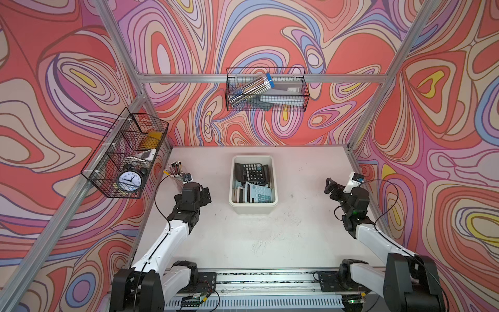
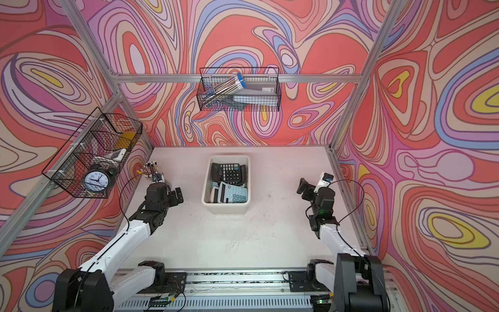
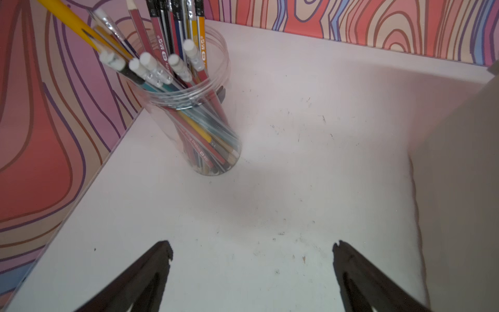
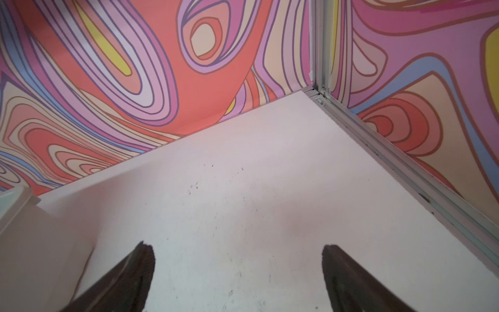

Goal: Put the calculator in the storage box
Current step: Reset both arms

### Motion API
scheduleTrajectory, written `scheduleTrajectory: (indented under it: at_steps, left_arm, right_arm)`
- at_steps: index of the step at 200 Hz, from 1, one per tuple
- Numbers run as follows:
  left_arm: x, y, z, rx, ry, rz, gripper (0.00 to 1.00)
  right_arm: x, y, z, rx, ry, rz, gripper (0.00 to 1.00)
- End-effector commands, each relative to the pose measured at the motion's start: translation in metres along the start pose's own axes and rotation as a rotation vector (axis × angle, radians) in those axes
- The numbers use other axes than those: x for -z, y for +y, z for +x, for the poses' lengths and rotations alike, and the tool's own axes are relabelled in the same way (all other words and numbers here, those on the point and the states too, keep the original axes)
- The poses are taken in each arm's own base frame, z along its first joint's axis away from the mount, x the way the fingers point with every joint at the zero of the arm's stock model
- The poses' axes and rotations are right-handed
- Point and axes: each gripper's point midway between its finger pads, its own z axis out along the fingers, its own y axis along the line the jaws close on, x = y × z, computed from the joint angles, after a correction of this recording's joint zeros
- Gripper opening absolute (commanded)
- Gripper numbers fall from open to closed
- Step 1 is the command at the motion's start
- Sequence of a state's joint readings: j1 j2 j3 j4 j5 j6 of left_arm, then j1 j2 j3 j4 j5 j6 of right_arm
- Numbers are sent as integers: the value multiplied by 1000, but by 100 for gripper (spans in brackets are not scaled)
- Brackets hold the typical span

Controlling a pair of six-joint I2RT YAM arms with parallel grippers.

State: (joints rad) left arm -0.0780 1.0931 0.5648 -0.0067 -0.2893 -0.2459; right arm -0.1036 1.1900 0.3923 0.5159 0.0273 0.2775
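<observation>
The cream-white storage box (image 1: 253,208) (image 2: 225,210) stands on the table at mid-back. Inside it lie a black calculator (image 1: 252,173) (image 2: 229,173), a pale blue calculator (image 1: 260,194) (image 2: 235,194) and a white one (image 1: 239,195). My left gripper (image 1: 206,195) (image 3: 252,248) hovers left of the box, open, with only bare table between its fingers. The box's side wall (image 3: 459,189) fills one edge of the left wrist view. My right gripper (image 1: 330,186) (image 4: 237,248) hangs open and holds nothing at the table's right side. A corner of the box (image 4: 16,205) shows beside it.
A clear jar of pencils (image 1: 176,173) (image 3: 194,121) stands just beyond the left gripper, near the left wall. A black wire basket (image 1: 108,151) with an alarm clock (image 1: 129,179) hangs on that wall. Another basket (image 1: 302,91) hangs on the back wall. Aluminium frame rails (image 4: 405,162) border the table.
</observation>
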Motion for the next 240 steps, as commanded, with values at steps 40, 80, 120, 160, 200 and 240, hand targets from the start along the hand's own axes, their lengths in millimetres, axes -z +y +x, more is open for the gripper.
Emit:
scheduleTrajectory:
  at_steps: [40,80,120,160,200,240]
  left_arm:
    - [-46,-2,8,-56,-118,66,99]
    - [-58,-6,-2,-46,-220,70,99]
    - [-51,-22,7,-88,-279,177,99]
    - [-58,-25,17,-99,-256,190,99]
    - [-67,-25,14,-96,-240,171,99]
    - [-68,-39,15,-140,-210,238,99]
  right_arm:
    - [-34,-28,13,78,-94,121,98]
    - [-54,-1,27,173,-49,28,98]
    - [-54,37,44,311,-47,-102,98]
    - [-63,25,50,294,-34,-20,98]
    - [-68,22,49,273,-2,-33,98]
    - [-68,22,49,274,-4,-32,98]
